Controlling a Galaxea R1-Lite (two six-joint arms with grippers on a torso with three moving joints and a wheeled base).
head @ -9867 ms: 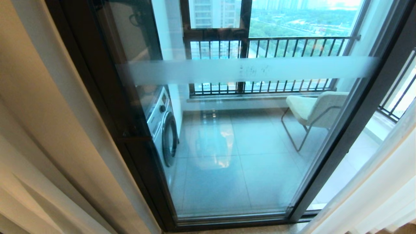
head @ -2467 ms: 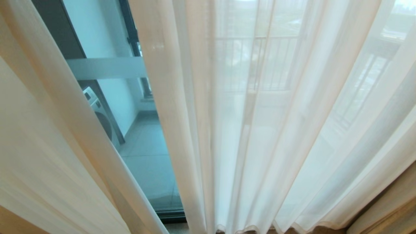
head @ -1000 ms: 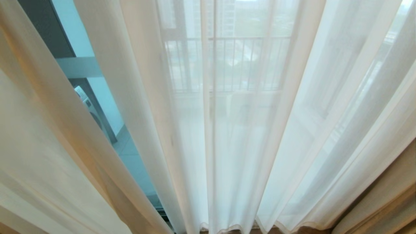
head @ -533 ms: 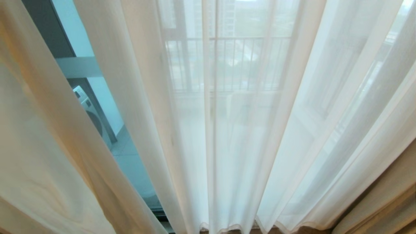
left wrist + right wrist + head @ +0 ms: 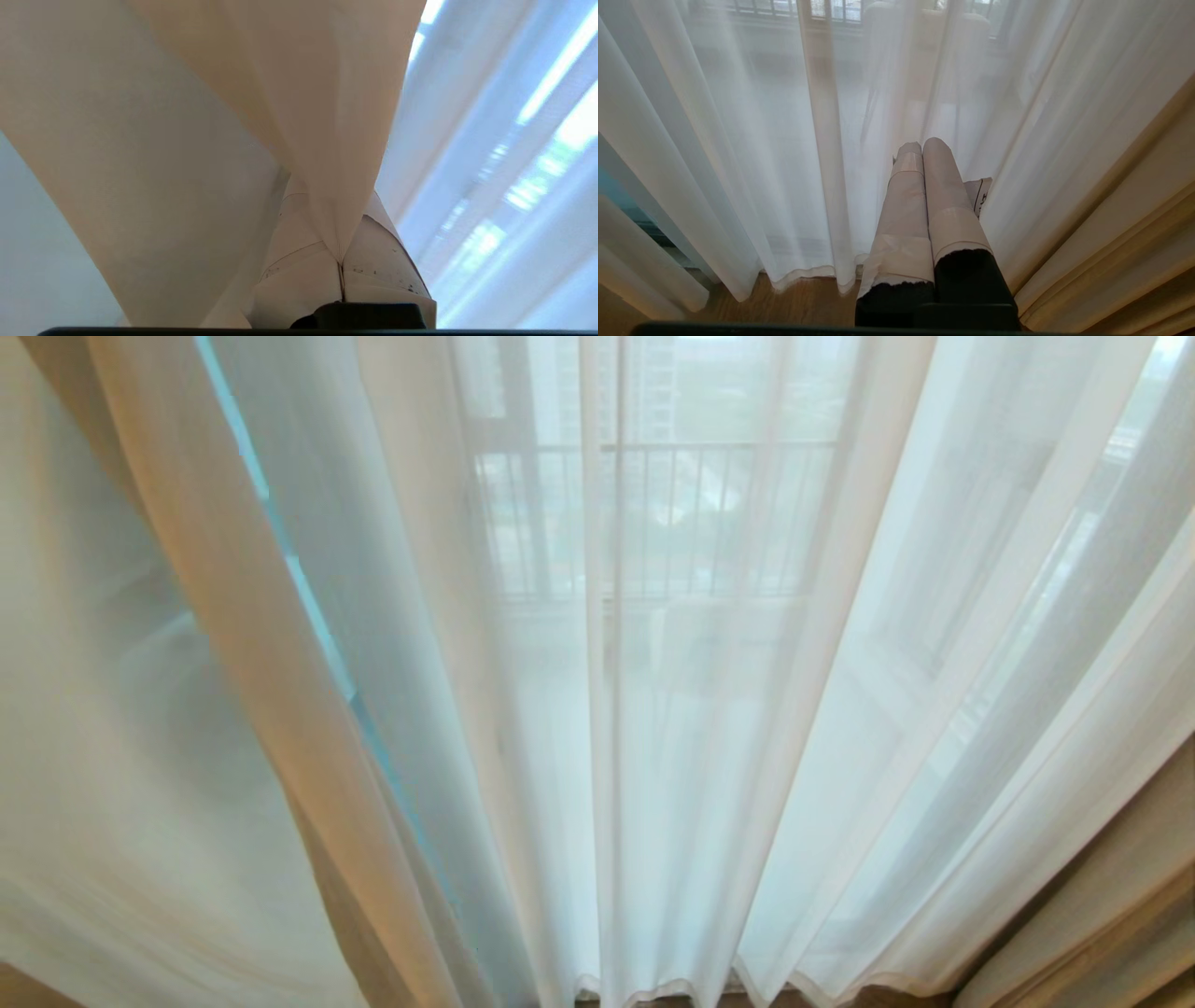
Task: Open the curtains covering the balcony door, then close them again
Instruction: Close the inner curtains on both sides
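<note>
Fingers of the left gripper [image 5: 343, 268] are pressed together on a fold of the curtains [image 5: 653, 709], the sheer cloth running up out of the seam between the two taped pads. The right gripper [image 5: 922, 154] is also closed but holds nothing; it points at the hanging panels low down, close above the wooden floor [image 5: 798, 298], with the tan drapes [image 5: 1120, 224] just beside it.

Seen from the head, the curtains hang across almost the whole balcony door [image 5: 322, 625], of which only a thin blue-green sliver of glass shows between the left panel and the next. The closing step looks nearly done, with that last gap left to cover.

Several things could spoil it from here. The pinch is on a narrow fold of thin, slippery cloth, so a quick sideways pull could drag it out of the pads and leave the gap open. A pull with a downward component would load the top fixings, which are out of view, or could tear the sheer weave. If the hold is released short, the panel may swing back and reopen the sliver. Loose fabric drapes around the left fingers, so it may snag on the tape edges at release. The right gripper, so near the hem, could catch cloth if the base moves.
</note>
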